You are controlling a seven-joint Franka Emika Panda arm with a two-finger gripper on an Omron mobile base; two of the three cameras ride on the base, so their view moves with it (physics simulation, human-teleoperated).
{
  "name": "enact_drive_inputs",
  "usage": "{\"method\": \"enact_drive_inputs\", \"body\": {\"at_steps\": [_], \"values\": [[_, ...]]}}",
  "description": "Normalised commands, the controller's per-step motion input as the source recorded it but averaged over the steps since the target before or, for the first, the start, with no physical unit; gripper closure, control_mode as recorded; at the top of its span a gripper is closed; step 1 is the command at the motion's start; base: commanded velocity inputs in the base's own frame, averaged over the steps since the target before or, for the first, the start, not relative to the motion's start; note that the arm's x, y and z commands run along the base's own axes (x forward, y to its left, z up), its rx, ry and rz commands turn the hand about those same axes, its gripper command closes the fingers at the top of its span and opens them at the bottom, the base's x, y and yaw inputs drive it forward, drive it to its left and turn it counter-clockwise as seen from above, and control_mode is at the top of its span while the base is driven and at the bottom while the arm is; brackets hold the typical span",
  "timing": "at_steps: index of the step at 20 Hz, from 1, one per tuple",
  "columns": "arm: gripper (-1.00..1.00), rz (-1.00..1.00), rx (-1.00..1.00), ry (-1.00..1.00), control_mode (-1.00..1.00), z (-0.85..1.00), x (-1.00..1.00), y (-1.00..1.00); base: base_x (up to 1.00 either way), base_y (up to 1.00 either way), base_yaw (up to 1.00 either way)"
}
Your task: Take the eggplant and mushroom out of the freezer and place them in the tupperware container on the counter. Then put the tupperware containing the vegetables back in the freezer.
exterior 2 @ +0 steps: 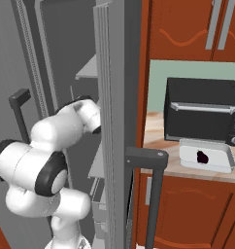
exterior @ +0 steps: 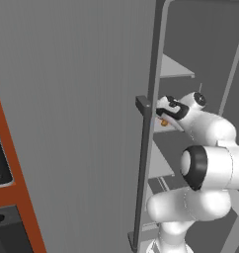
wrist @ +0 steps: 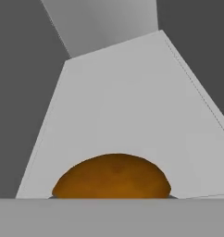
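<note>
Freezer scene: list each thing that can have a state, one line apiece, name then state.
freezer: door open, arm reaching inside
mushroom: on a freezer shelf, right at the gripper
gripper: at the mushroom; open or shut not visible
eggplant: lying in the tupperware container
tupperware container: on the counter, no lid
counter: holding container and black oven

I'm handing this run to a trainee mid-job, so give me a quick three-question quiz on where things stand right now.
1. True or false: the eggplant already lies in the tupperware container.
2. Where is the mushroom? A) on the counter B) on a freezer shelf at the gripper C) in the container
3. What black appliance stands behind the container?

Key: 1 true; 2 B; 3 the toaster oven.
</note>
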Motion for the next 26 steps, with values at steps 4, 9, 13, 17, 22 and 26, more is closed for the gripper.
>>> {"method": "enact_drive_inputs", "body": {"at_steps": [4, 9, 13, 17, 22, 26], "values": [[1.00, 0.00, 0.00, -0.14, -1.00, 0.64, -1.00, 0.02, 0.00, 0.00, 0.00], [1.00, 0.00, 0.00, -0.06, -1.00, 0.96, -1.00, 0.00, 0.00, 0.00, 0.00], [1.00, 0.00, 0.00, -0.01, -1.00, 1.00, -1.00, 0.00, 0.00, 0.00, 0.00], [1.00, -0.01, 0.00, 0.09, -1.00, 0.67, -1.00, 0.00, 0.00, 0.00, 0.00], [1.00, -0.02, 0.00, 0.14, -1.00, 0.20, -1.00, 0.00, 0.00, 0.00, 0.00], [1.00, -0.01, 0.00, 0.13, -1.00, 0.00, -0.90, 0.01, 0.00, 0.00, 0.00]]}}
